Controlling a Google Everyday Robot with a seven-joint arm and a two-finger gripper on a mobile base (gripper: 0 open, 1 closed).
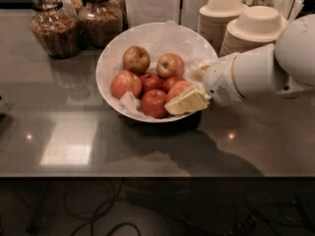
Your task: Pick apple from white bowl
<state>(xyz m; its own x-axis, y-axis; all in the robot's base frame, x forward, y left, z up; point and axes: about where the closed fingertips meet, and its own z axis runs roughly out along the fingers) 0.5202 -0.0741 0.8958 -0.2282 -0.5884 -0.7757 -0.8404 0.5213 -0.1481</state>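
Note:
The white bowl (pixel 110 58), lined with crumpled white paper, stands at the middle of the dark table and holds several red apples. My gripper (pixel 181 90) reaches into the bowl's right side from the right. Its cream fingers (pixel 188 101) sit on either side of the rightmost apple (pixel 178 88), one in front and one behind, not yet shut on it. That apple still lies among the others in the bowl. The white arm (pixel 256 73) extends off to the right.
Two stacks of beige disposable bowls (pixel 224 14) stand behind my arm at the back right. Two glass jars of snacks (pixel 54 31) stand at the back left. A white box (pixel 152 4) stands behind the bowl. Straws (pixel 285 1) are at the far right.

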